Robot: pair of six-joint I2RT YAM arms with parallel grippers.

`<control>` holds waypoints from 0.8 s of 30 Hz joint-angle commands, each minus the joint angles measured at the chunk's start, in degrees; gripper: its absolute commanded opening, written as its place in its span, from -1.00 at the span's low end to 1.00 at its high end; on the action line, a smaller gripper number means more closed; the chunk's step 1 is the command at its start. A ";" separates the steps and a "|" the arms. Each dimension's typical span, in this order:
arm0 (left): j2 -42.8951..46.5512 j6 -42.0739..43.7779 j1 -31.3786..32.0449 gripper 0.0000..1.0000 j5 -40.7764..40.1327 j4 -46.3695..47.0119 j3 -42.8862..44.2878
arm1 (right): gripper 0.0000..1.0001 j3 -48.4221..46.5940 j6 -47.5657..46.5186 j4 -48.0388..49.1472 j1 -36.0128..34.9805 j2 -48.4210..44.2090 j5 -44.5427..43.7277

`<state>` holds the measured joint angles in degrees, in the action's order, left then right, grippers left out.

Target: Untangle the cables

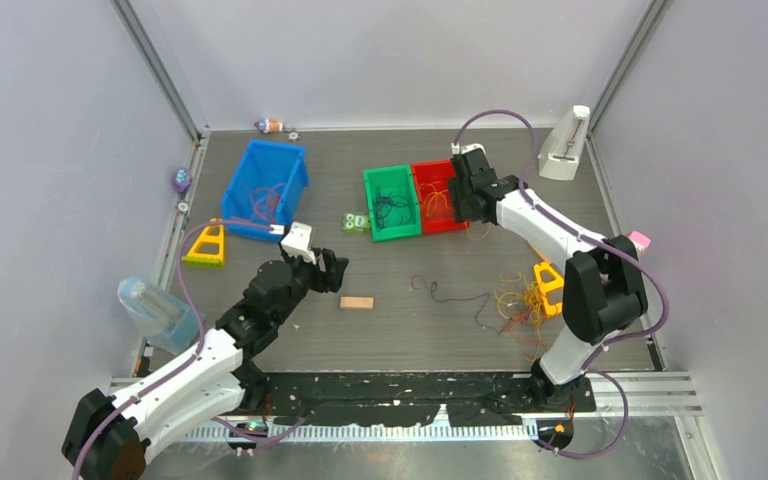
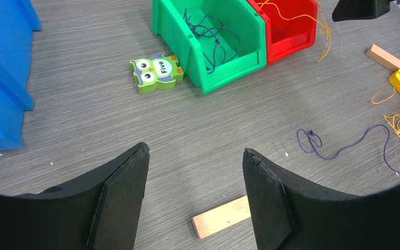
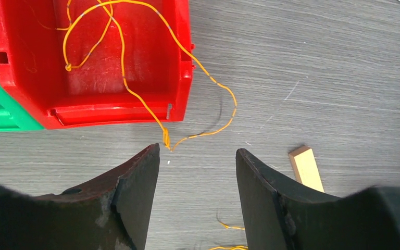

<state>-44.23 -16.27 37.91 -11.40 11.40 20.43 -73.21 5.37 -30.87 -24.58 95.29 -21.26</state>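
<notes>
Right hand (image 3: 198,156): spread, empty, over the red bin (image 3: 179,78) at its outer wall, near the worktop's far edge. I judge the bins sort by colour.
In the red bin: orange cable (image 3: 122,67), tail draped over the wall onto the worktop.
In the green bin (image 2: 224,78): dark purple cables (image 2: 213,39).
In the blue bin (image 1: 295,185), far-left: red cables (image 1: 260,200).
Left hand (image 2: 195,156): spread, empty, mid-worktop.
Unsorted: tangle (image 1: 520,300) by the right edge; purple strand (image 2: 338,153) loose beside it.

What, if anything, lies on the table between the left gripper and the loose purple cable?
Only a small wooden block, lying flat on the table just under the open left gripper, on the side towards the purple cable. It is low, so the gripper could probably pass over it. Nothing else visible lies between them.
</notes>
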 commanded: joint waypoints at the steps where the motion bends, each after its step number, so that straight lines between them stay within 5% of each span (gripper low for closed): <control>1: 0.27 -0.25 -0.02 0.34 -0.47 3.71 0.01 | 0.20 -0.27 0.57 2.93 -0.17 2.52 1.84; 10: 0.20 -0.16 -0.01 0.33 -0.55 3.55 0.08 | -0.15 -3.50 0.62 3.17 -0.25 8.07 -1.12; 18: 0.19 0.11 0.04 0.34 -0.82 3.28 0.27 | -0.87 -5.93 -0.42 1.30 -1.56 8.63 -5.07; 24: -0.04 0.10 0.00 0.33 -0.82 3.27 0.40 | -0.89 -8.74 -2.24 -0.27 -4.41 7.93 -8.89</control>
<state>-44.25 -16.25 37.91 -11.40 11.42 20.43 -78.19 4.75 -30.44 -26.92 104.66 -26.22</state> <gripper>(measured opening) 0.670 0.081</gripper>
